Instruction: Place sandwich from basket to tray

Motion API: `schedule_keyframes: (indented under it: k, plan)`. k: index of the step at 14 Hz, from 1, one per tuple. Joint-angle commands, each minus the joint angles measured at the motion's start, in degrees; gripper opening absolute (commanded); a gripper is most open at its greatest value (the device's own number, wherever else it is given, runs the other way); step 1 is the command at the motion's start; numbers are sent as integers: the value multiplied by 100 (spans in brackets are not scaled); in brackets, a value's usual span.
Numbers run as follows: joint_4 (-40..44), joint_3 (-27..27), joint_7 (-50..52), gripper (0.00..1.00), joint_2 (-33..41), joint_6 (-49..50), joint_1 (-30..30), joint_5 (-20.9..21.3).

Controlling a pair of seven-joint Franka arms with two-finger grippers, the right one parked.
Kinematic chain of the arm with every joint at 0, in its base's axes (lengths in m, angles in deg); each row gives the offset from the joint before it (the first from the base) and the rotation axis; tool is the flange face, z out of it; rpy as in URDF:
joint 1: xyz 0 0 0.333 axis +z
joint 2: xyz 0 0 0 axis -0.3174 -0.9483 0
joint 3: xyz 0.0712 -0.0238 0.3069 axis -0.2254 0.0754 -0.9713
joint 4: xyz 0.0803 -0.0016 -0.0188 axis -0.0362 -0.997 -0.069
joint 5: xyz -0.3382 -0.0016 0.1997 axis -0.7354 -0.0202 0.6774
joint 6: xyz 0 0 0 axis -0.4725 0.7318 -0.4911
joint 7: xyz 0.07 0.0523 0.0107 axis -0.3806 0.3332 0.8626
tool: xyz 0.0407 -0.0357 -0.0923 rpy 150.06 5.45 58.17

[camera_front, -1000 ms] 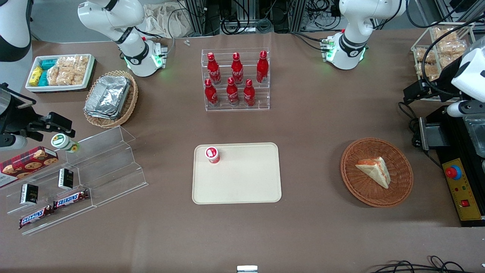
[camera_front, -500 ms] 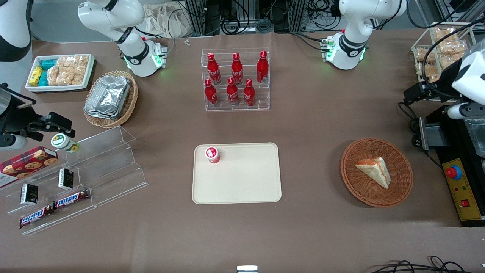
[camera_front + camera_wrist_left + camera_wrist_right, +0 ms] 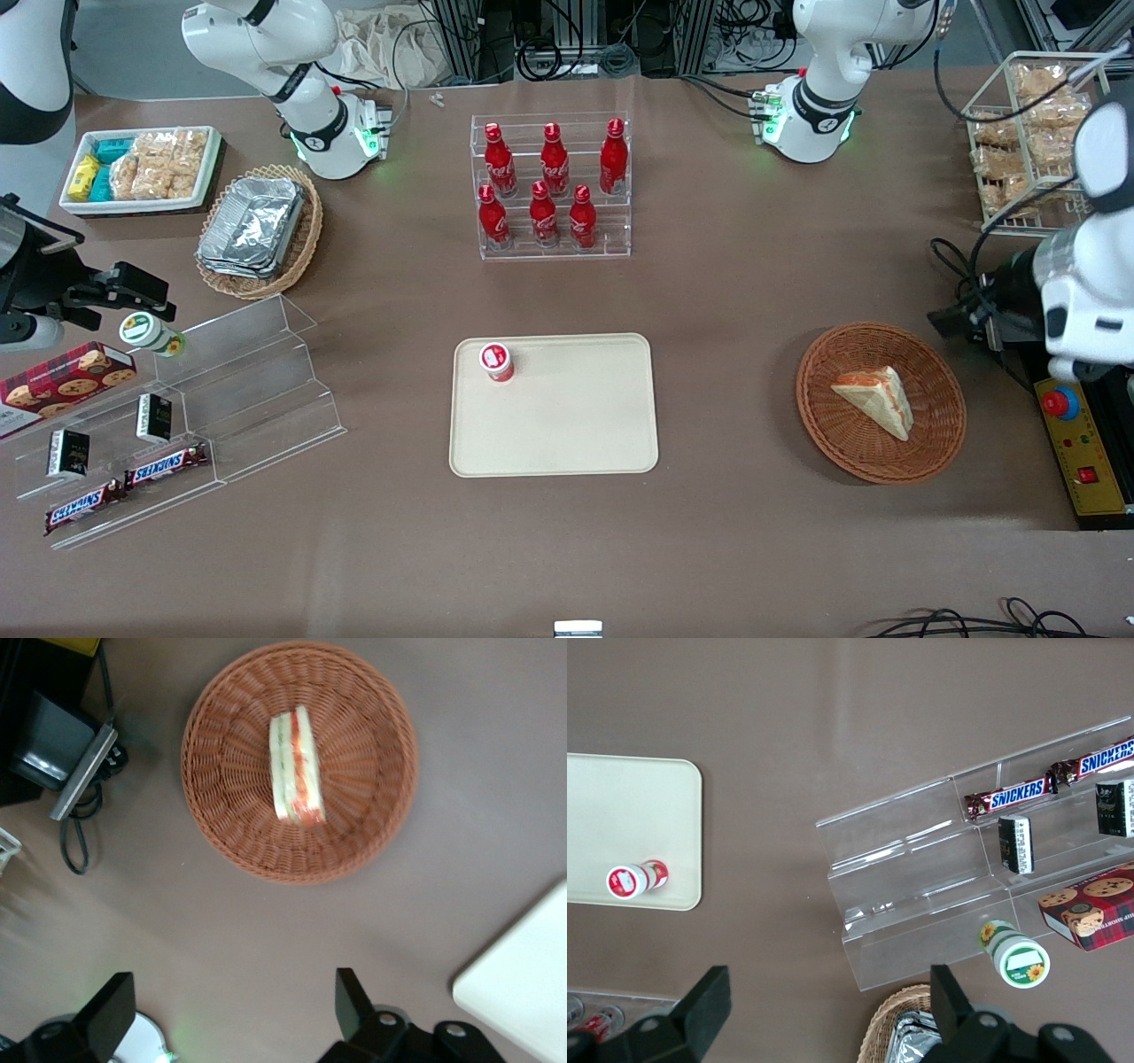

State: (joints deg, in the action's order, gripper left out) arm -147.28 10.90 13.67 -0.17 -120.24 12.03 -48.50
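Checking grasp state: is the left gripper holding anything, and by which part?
Nothing held. The gripper is open, apart from the basket; the sandwich lies in it untouched.

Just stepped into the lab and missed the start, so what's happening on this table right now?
The working arm is going for the sandwich, which lies in the round reddish-brown basket toward that arm's end of the table. Its pincer is open and hangs above the table beside the basket, holding nothing and not touching the sandwich. The cream tray, where the sandwich should end up, sits mid-table with only a small red-and-white container on one corner. Nothing has been picked up yet.
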Motion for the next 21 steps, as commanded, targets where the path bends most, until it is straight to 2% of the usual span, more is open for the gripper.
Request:
schedule_keyframes:
  k: [1, 3, 5, 11, 14, 15, 16, 17, 19, 21]
  plan:
    - [-942, -201, 524, 100, 56, -1000, -39, 1]
    - [-1672, -211, 953, 100, -58, -2054, -47, -61]
    - [-2000, -211, 1271, 100, -329, -2733, -56, -79]
    - [-2281, -211, 1316, 100, -1042, -3947, -47, -87]
    - [-2308, -211, 1316, 97, -1349, -4317, -47, -289]
    - [-2300, -211, 1316, 63, -1437, -4353, -47, -290]
    - [-2300, -211, 1316, 6, -1438, -4353, -47, -290]
    - [-2274, -211, 1316, 0, -1404, -4336, -47, -298]
    - [-2256, -211, 1246, 0, -1194, -4196, -56, -290]
    - [-2116, -211, 1028, 0, -624, -3471, -56, -237]
